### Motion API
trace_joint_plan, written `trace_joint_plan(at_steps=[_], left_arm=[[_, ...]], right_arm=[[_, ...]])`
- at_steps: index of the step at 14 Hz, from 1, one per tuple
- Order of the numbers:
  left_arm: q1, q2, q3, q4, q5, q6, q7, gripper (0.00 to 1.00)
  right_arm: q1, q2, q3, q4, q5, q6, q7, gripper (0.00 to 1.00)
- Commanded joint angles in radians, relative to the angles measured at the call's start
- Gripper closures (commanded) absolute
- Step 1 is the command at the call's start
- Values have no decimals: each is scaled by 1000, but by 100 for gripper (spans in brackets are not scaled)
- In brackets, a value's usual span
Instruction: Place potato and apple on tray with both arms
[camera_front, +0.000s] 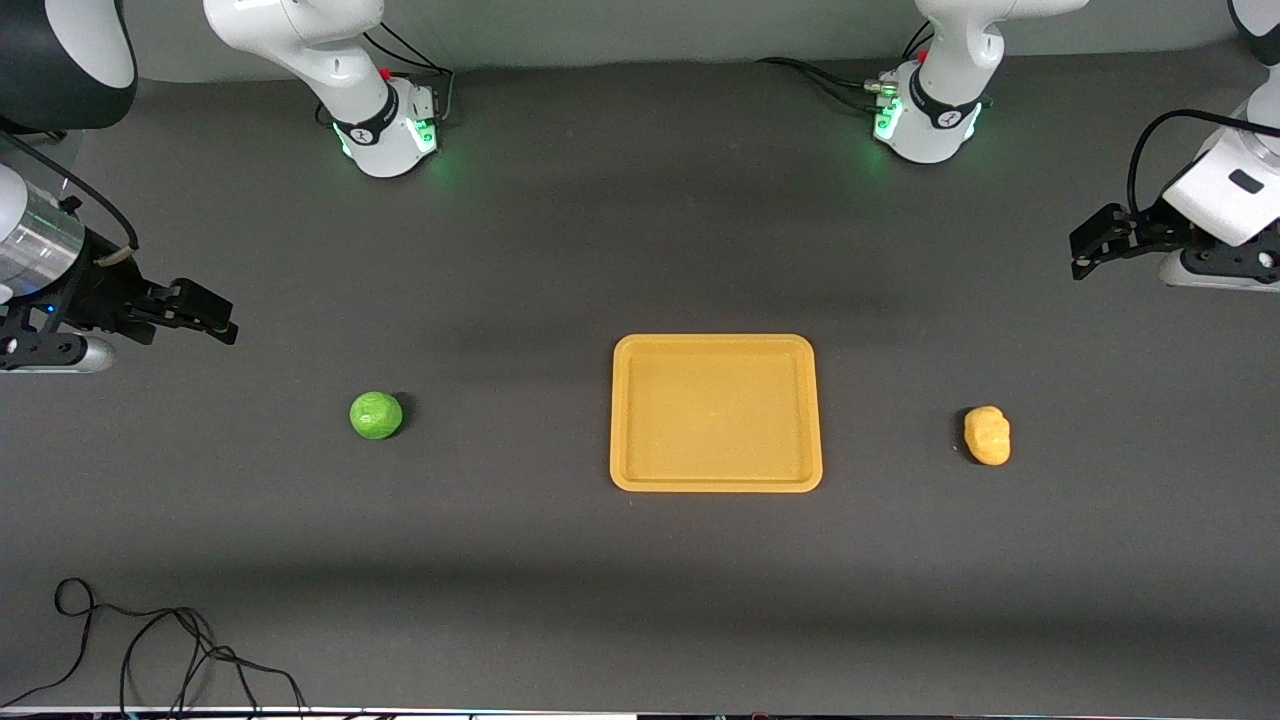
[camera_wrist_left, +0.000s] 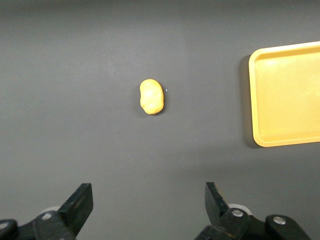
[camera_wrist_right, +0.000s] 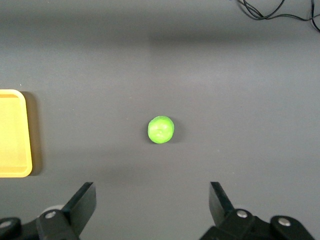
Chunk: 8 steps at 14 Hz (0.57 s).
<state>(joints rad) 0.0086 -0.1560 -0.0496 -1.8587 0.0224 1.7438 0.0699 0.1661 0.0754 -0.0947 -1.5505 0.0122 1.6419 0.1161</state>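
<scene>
The orange-yellow tray lies empty at the middle of the table. The green apple sits on the table toward the right arm's end, the yellow-orange potato toward the left arm's end. My right gripper is open and empty, up over the table at its end. My left gripper is open and empty, up over the table at its end. The left wrist view shows the potato and a tray corner ahead of the open gripper. The right wrist view shows the apple ahead of the open gripper.
A loose black cable lies on the table at the near edge toward the right arm's end; it also shows in the right wrist view. The two arm bases stand along the table's edge farthest from the front camera.
</scene>
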Motion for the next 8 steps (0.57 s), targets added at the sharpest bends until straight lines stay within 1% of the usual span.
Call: trace_joint_plan(at_steps=[1, 5, 6, 8], left_arm=[[-3, -14, 4, -14, -7, 16, -1, 0], [-3, -2, 4, -14, -7, 29, -1, 0], [-3, 12, 4, -16, -6, 52, -2, 0], [10, 80, 7, -11, -6, 100, -4, 0]], right_arm=[[6, -29, 0, -28, -20, -4, -10, 0], [4, -31, 0, -30, -18, -5, -9, 0], [4, -31, -2, -30, -20, -13, -10, 0], [4, -31, -6, -26, -24, -34, -12, 0]])
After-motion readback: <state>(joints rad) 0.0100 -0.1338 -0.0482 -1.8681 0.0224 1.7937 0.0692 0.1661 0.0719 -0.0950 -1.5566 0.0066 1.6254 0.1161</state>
